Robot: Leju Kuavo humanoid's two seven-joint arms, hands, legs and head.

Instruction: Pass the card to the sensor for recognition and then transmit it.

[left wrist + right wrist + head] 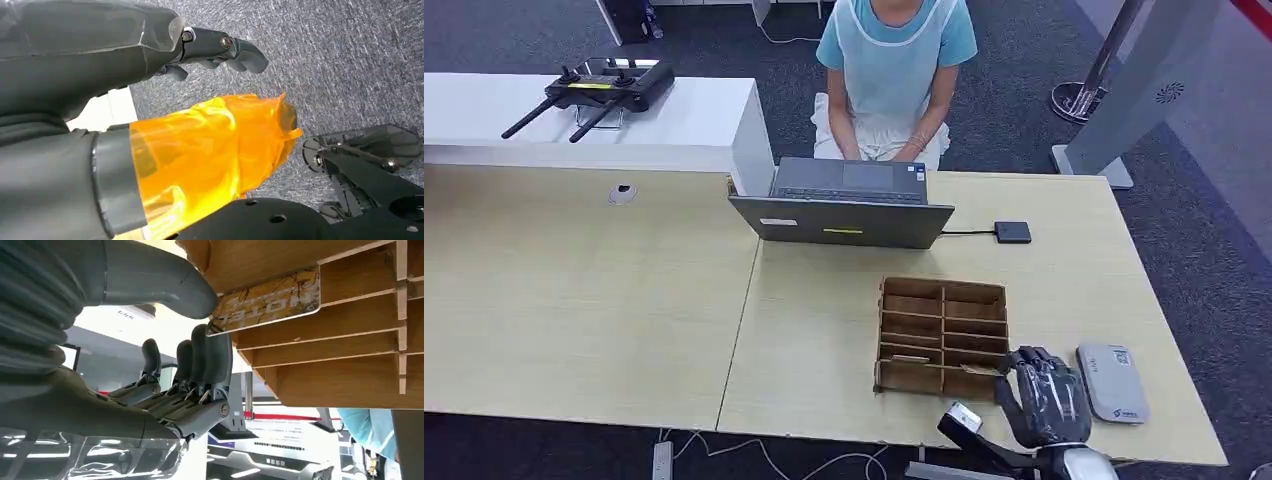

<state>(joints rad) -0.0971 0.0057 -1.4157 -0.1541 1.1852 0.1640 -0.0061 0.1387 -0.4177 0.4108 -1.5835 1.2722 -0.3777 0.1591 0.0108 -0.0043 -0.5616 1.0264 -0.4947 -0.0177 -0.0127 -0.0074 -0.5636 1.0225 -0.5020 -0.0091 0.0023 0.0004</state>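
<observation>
A yellowish patterned card (270, 300) lies in a slot of the brown wooden divider box (350, 375). My right hand (200, 365) pinches the card's corner between thumb and a finger. From the head view, that right hand (1044, 395) sits at the near right corner of the box (944, 300). Just right of the hand, a grey-white sensor pad (1112, 382) lies flat on the table. My left hand (220, 50) hangs over the carpet with an orange film around its thumb and holds nothing.
An open laptop (844, 205) stands behind the box, wired to a small black box (1013, 232). A person (894, 60) in light blue sits across the wooden table (574, 300). A black controller (594, 92) lies on the white counter, far left.
</observation>
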